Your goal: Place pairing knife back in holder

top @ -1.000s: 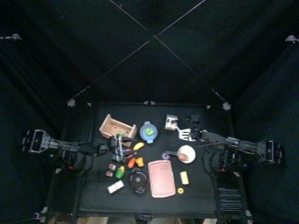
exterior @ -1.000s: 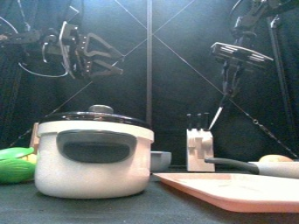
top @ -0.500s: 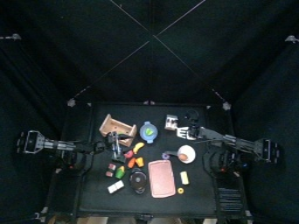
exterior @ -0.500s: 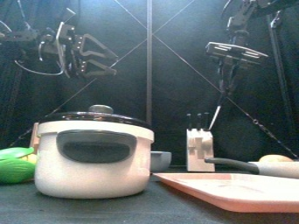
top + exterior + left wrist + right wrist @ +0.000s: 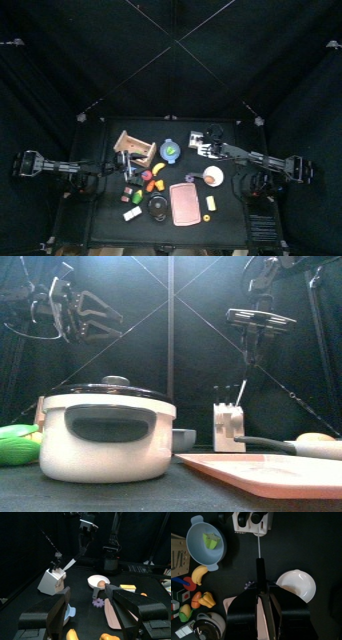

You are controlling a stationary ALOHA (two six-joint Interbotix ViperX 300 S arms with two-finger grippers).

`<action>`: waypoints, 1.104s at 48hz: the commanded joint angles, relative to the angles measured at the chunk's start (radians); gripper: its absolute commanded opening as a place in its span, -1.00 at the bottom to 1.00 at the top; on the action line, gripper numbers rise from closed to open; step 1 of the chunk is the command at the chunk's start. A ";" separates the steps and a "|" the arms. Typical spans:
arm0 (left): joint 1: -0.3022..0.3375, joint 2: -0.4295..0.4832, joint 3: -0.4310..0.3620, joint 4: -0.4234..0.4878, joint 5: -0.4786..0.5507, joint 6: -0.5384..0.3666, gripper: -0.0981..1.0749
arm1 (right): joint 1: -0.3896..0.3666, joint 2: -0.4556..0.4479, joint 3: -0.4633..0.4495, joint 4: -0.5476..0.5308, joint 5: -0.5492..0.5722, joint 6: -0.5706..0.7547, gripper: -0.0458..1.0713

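Black table (image 5: pixel 227 205): right jaws grip knife (image 5: pixel 258 553) above holder (image 5: pixel 252 521).

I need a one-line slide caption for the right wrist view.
Right gripper holds the paring knife, blade aimed at the holder.

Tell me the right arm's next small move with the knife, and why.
Probably a small advance toward the holder, then a descent. The right gripper grips the paring knife by its handle, the blade already points at the holder in the right wrist view, and the tip looks short of it.
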 commanded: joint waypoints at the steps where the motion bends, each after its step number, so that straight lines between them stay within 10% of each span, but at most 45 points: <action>1: 0.005 -0.012 -0.005 0.000 -0.005 -0.002 0.74 | -0.011 -0.012 -0.026 0.003 0.002 -0.002 -0.20; 53: 0.006 -0.015 0.002 0.000 -0.003 -0.002 0.74 | -0.083 0.046 0.012 -0.021 -0.061 -0.008 -0.20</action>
